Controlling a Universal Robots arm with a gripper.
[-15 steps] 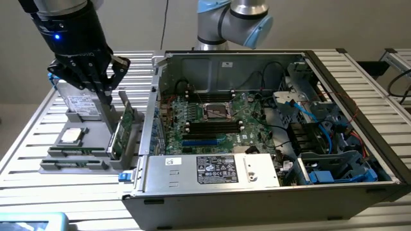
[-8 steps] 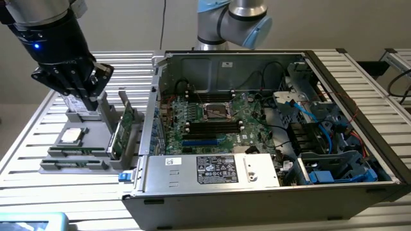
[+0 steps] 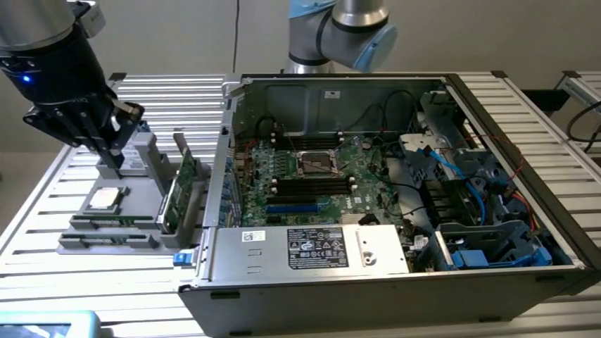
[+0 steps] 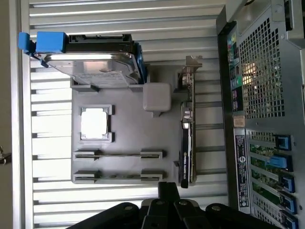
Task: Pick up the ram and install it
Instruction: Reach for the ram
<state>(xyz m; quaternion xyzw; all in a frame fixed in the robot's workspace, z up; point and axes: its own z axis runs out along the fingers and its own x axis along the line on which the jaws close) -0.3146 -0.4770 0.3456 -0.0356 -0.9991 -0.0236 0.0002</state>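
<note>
White-and-black label (image 3: 317, 248) inside the open case (image 3: 376, 299) has print too small to read. Beside the case, a grey tray (image 3: 80, 244) holds a drive (image 3: 146, 156), a silver chip (image 3: 105, 198), an upright green card (image 3: 183, 184) and the ram (image 3: 112, 220), which sits on edge in a slot just beside the chip. The black gripper (image 3: 115, 164) hangs over the ram end with its jaws closed on nothing. The chip lies farther from them than the ram.

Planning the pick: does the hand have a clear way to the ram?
Likely yes: the hand hangs above the tray, and the ram lies exposed there with nothing over it.
</note>
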